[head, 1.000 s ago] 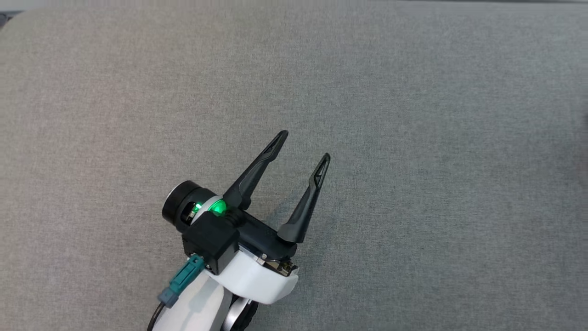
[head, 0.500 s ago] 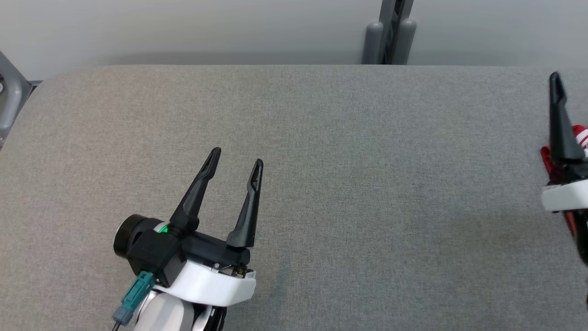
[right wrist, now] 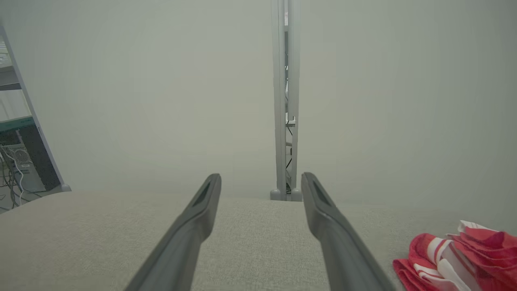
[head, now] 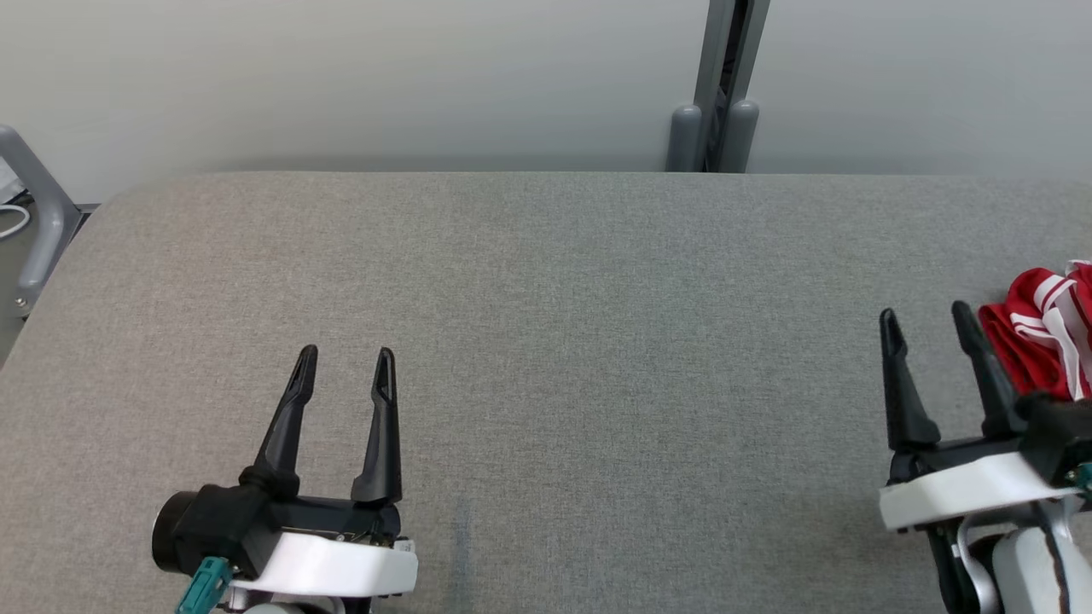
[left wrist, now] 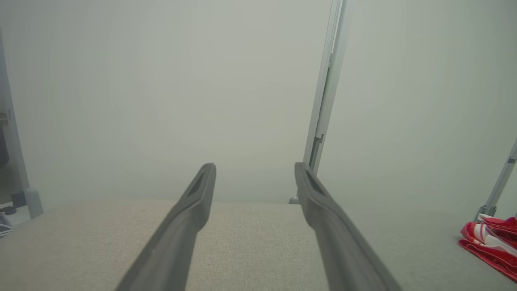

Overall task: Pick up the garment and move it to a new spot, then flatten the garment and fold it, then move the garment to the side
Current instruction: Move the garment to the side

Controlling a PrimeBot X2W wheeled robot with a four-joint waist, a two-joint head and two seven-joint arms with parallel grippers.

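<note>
Head view shows you the garment (head: 1034,341) heaped at the table (head: 546,290)'s right edge. The left gripper (head: 345,351) and right gripper (head: 924,311) hover over the table's near side, spread wide and empty, seemingly parked clear.

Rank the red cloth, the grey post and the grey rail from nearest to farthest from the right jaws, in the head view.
1. red cloth, just right of them.
2. grey post, at the back, to their left.
3. grey rail, far left edge.
</note>
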